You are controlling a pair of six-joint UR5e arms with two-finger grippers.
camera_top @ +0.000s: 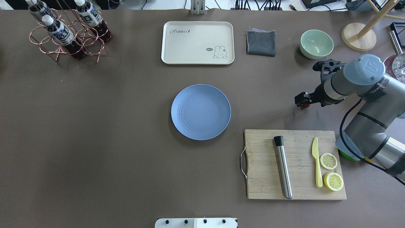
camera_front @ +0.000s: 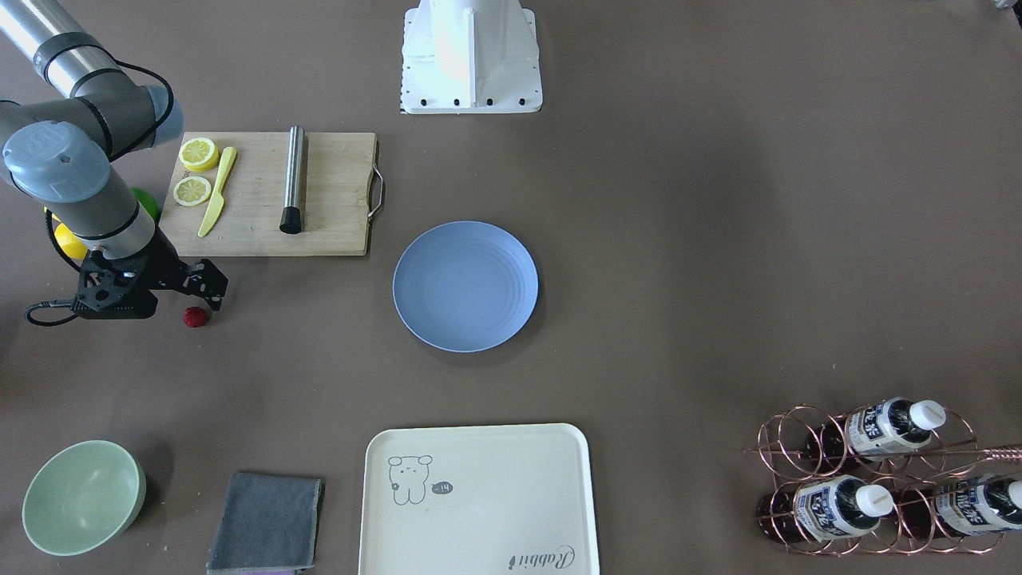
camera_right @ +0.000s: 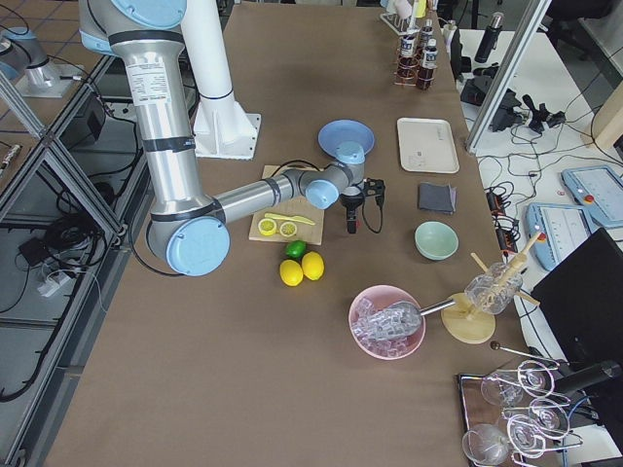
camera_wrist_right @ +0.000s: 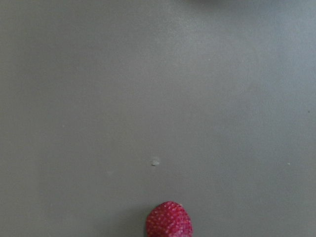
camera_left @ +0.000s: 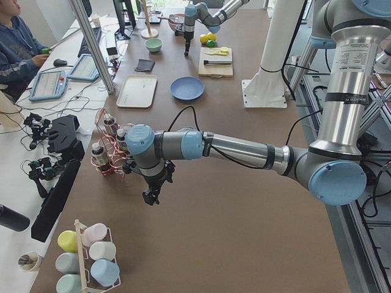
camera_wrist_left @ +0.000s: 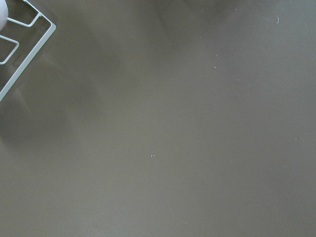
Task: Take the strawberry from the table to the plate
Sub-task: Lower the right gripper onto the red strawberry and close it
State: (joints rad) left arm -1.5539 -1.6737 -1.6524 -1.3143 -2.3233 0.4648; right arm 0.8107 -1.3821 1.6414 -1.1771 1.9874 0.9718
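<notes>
Strawberry (camera_front: 195, 317) on table (camera_front: 718, 239) toward its right end, just beside right gripper (camera_front: 211, 297); plate (camera_front: 465, 286) mid-table, well apart. Cannot tell whether jaws spread. Best to centre over it, descend slowly, pinch lightly, avoid bruising.

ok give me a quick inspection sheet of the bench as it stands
surface: brown table, no spills seen
job's things: strawberry on the table; blue plate empty, well apart from it
clutter: cutting board with lemon slices, knife, steel rod; tray, cloth, green bowl, bottle rack
grippers: right gripper close by the strawberry, jaw state unclear; left gripper over bare table, state unclear
cables: black cable looped by the right wrist
surroundings: person seated at a desk beside the table
</notes>
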